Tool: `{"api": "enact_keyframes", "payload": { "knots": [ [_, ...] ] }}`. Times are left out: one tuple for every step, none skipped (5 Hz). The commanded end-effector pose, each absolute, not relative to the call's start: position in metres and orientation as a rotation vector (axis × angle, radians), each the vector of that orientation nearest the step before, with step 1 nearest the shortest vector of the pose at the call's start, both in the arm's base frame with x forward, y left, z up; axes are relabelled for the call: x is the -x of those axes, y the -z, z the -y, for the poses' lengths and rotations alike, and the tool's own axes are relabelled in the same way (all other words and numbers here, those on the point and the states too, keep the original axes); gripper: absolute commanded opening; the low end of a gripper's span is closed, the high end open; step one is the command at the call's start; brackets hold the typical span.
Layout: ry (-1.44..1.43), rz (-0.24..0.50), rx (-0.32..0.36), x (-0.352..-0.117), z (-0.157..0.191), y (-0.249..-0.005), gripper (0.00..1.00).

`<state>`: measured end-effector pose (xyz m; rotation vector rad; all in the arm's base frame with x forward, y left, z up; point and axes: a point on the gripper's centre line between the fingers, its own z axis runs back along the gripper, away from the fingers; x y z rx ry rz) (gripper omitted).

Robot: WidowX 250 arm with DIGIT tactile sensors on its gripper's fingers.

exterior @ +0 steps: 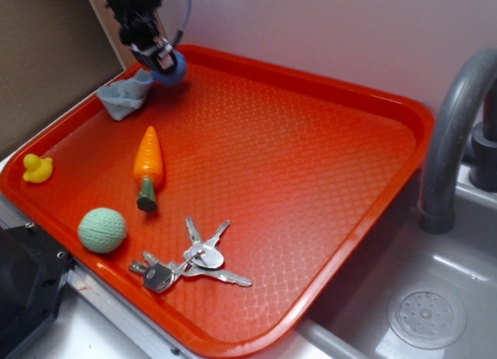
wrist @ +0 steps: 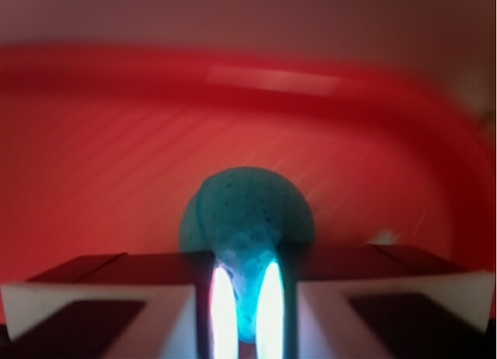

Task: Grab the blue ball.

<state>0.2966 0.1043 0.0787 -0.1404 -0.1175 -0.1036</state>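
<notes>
jaws clamped on blue ball [exterior: 172, 68] at tray's [exterior: 326, 87] eleven o'clock corner, grip looks shallow, ball could squirt out when lifted.

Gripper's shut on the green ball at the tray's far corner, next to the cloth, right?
Not the green ball. The gripper is shut on the blue ball, as the exterior view shows; the green ball lies untouched near the keys. The far corner of the tray and the cloth are right.
</notes>
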Motion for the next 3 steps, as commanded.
{"api": "enact_keyframes", "payload": {
  "knots": [
    [0.193,0.031,0.335,-0.239,-0.075,-0.212,0.00],
    [0.140,0.013,0.293,-0.232,-0.066,-0.258,0.00],
    [0.157,0.045,0.226,-0.230,-0.057,-0.253,0.00]
  ]
}}
